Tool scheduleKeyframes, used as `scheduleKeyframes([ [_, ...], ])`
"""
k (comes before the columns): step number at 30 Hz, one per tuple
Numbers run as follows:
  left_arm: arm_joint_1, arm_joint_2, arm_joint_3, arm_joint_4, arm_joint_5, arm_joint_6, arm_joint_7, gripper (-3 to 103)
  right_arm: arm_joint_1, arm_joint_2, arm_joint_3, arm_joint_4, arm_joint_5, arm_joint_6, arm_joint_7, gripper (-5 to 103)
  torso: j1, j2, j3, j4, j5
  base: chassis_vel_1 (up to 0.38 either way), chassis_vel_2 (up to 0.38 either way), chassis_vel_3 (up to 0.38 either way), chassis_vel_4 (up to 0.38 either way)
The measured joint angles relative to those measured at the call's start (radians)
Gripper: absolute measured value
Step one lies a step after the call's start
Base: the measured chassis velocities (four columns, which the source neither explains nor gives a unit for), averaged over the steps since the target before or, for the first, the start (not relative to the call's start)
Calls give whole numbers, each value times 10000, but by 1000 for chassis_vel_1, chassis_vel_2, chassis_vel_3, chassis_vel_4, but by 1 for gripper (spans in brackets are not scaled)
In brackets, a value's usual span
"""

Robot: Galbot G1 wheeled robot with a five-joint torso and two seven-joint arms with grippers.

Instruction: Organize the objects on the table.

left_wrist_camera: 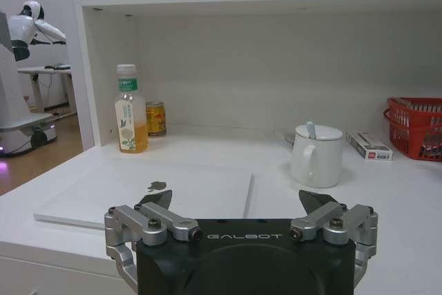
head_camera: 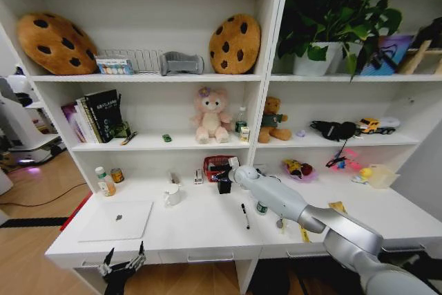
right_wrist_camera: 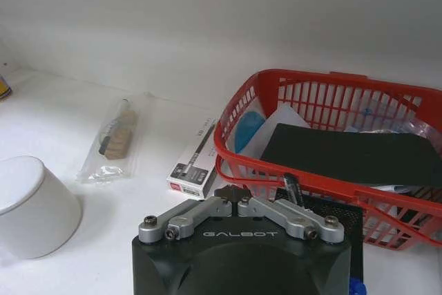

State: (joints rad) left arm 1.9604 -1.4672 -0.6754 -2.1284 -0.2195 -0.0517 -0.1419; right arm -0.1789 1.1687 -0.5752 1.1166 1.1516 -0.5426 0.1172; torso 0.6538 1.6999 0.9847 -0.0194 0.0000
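White desk (head_camera: 207, 229) runs across the lower half of the head view, with the silver laptop (head_camera: 116, 220) lying flat at its lower left and a black pen (head_camera: 245, 215) loose near the centre; a small green-capped jar (head_camera: 262, 207) stands just right of the pen, and a yellow ruler (head_camera: 304, 234) shows partly under the right arm. The right gripper (head_camera: 222, 175) reaches to the middle of the frame beside the red basket (right_wrist_camera: 324, 101); in the right wrist view its fingers are pinched together on nothing, beside a dark pen (right_wrist_camera: 292, 190) standing in a black mesh holder (right_wrist_camera: 331, 205). The step in hand looks like stowing this pen; it is already in the holder and let go. The left gripper (left_wrist_camera: 242, 206) hangs spread wide and empty at the desk's front edge, lower left.
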Motion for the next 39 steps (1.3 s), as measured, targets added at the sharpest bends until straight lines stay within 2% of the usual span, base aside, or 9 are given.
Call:
scheduleKeyframes([
  [7, 9, -30, 49, 17, 75, -29, 27, 100, -16, 8, 32, 156, -4, 3, 31, -2, 0, 0, 0, -1, 0, 0, 0, 0, 0],
  [9, 15, -47, 70, 57, 134, -69, 52, 100, 17, 25, 33, 197, -9, 4, 30, 9, 0, 0, 0, -2, 0, 0, 0, 0, 0],
  [13, 6, -48, 70, 68, 145, -80, 57, 100, 80, 51, -1, 164, -36, -5, 30, 20, 0, 0, 0, -2, 0, 0, 0, 0, 0],
  [17, -69, -15, 15, 121, 94, -81, 60, 100, 382, -194, -374, 53, -60, -320, -213, 41, 0, 0, 0, -2, 0, 0, 0, 0, 0],
  [27, -84, -31, 52, 154, 86, -83, 59, 100, 536, -237, -633, -27, -390, -359, -763, 76, 0, 0, 0, -1, 0, 0, 0, 0, 0],
  [28, -85, -35, 52, 154, 86, -87, 59, 100, 552, -215, -664, -73, -456, -358, -830, 76, 0, 0, 0, -1, 0, 0, 0, 0, 0],
  [29, -89, -43, 52, 154, 84, -88, 59, 100, 590, -159, -735, -203, -609, -325, -983, 86, 0, 0, 0, -2, 0, 0, 0, 0, 0],
  [32, -99, -69, 47, 154, 81, -97, 59, 100, 739, -88, -971, -531, -978, -225, -1575, 96, 0, -1, 0, 0, 1, 0, 0, 0, 0],
  [39, -87, -200, 81, 225, 159, -226, 117, 100, 1105, -102, -1294, -1091, -1793, -67, -3125, 100, 0, 0, -1, -2, 0, 0, 0, 0, 0],
])
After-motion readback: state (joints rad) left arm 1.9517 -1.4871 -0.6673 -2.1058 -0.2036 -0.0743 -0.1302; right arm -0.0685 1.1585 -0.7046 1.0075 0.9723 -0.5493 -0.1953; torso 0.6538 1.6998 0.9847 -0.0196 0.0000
